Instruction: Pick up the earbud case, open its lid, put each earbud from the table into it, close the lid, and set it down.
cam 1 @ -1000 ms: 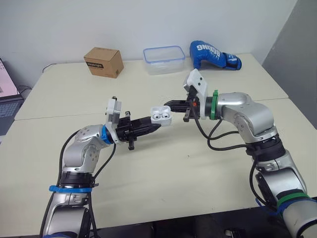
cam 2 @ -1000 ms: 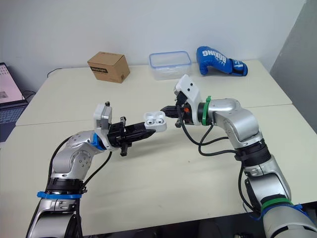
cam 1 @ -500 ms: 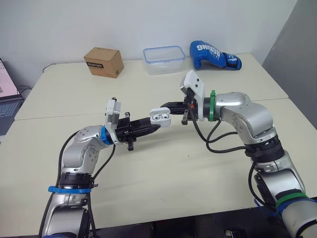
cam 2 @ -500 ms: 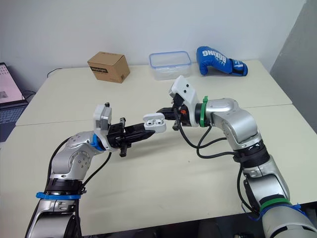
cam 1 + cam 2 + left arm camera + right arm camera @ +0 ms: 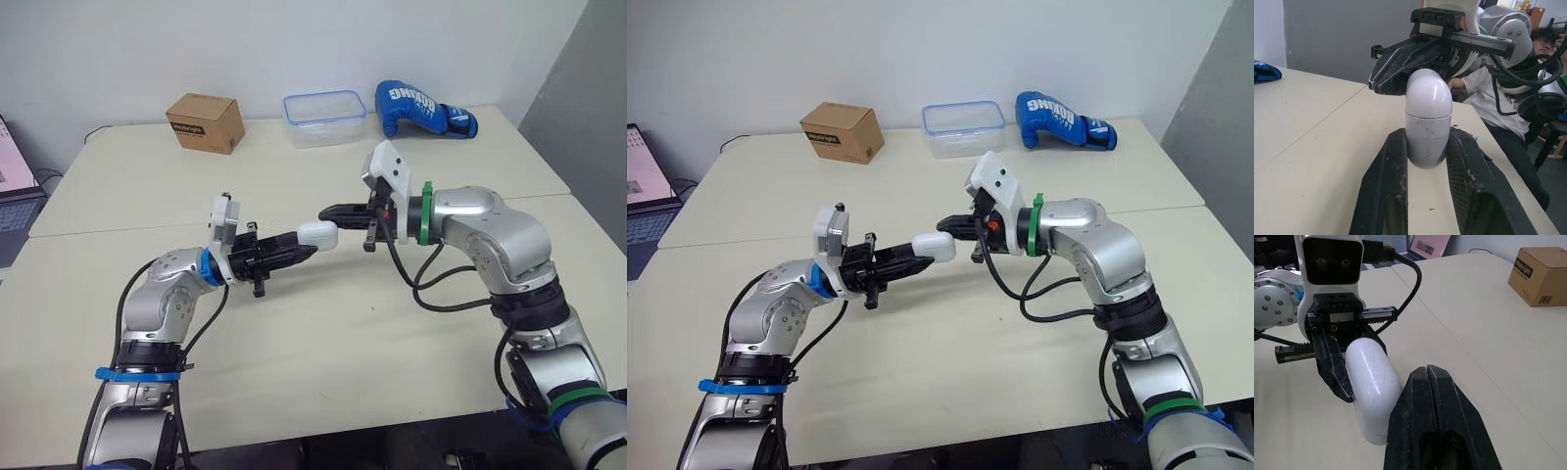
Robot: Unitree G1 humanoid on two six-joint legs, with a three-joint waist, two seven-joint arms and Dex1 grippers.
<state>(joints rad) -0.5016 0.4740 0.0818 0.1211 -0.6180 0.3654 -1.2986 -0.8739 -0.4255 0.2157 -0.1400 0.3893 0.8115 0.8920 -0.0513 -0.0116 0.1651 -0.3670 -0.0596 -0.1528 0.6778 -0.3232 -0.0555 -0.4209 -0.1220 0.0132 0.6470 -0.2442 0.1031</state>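
Beige table (image 5: 323, 343), case (image 5: 318, 234) in left end effector (image 5: 307, 246)

You'll see the earbud case (image 5: 1428, 120) is smooth, glossy white plastic. The fingers (image 5: 1386, 196) of the left gripper (image 5: 1428, 133) are matt black plastic, scuffed and dusty. The table (image 5: 343, 343) looks matt and faintly marked, the cardboard box (image 5: 205, 122) dull brown, the food container (image 5: 324, 118) clear plastic, and the boxing glove (image 5: 423, 109) shiny.
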